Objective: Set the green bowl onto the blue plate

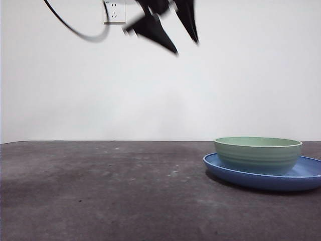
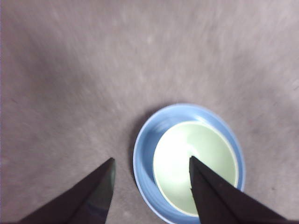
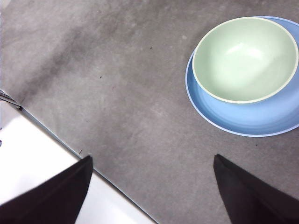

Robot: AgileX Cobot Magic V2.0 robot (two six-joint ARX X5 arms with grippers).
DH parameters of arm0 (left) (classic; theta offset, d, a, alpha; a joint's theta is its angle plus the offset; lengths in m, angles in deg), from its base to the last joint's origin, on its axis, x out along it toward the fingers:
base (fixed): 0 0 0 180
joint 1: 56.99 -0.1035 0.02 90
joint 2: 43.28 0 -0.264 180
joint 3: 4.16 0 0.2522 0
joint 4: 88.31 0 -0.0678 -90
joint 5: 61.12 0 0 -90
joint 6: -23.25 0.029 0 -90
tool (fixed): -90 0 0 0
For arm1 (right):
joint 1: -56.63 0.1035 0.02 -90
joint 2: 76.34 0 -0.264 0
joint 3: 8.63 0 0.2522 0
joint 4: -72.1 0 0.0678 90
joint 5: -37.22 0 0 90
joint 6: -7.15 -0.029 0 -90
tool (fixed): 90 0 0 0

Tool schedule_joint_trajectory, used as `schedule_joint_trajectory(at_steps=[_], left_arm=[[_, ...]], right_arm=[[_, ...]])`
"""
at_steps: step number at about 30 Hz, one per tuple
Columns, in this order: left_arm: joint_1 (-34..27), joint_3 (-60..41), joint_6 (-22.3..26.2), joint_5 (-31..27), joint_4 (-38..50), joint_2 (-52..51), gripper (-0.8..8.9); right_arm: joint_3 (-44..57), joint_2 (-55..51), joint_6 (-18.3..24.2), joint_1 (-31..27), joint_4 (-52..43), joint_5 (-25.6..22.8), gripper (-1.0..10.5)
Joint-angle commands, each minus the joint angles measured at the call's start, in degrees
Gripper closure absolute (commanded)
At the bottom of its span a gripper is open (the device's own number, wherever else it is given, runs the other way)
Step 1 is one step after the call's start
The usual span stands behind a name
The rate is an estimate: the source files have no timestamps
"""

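Note:
The green bowl (image 1: 258, 154) stands upright on the blue plate (image 1: 306, 176) at the right of the table. It sits toward one side of the plate, not centred. My left gripper (image 2: 151, 158) is open and empty, high above the table with the bowl (image 2: 195, 163) and plate (image 2: 145, 149) far below it. It shows blurred at the top of the front view (image 1: 186, 46). My right gripper (image 3: 152, 157) is open and empty, off to the side near the table's edge. The bowl (image 3: 245, 58) and plate (image 3: 252, 116) lie ahead of it.
The dark grey table top (image 1: 100, 191) stretches left of the plate. A white wall with a socket (image 1: 114, 11) stands behind, and a black cable (image 1: 75, 30) hangs by the socket. The table's edge and a white surface (image 3: 32, 154) show in the right wrist view.

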Motion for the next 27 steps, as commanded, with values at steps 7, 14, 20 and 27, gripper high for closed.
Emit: schedule_joint_trajectory(at_steps=[7, 14, 20, 27], left_arm=[[-3.1, -5.6, 3.5, 0.1, -4.2, -11.2, 5.55], [-4.8, -26.2, 6.5, 2.1, 0.3, -26.1, 5.55], [-5.1, -39.0, 10.2, 9.7, 0.9, -36.8, 5.56], [-5.1, -50.2, 12.3, 18.4, 1.4, -45.8, 5.56]], right_arm=[[-1.2, 0.3, -0.4, 0.2, -0.5, 0.0, 5.3], [-1.2, 0.3, -0.6, 0.2, -0.4, 0.0, 5.3], [-1.2, 0.3, -0.6, 0.2, -0.4, 0.0, 5.3], [-1.2, 0.3, -0.7, 0.2, -0.4, 0.0, 5.3]])
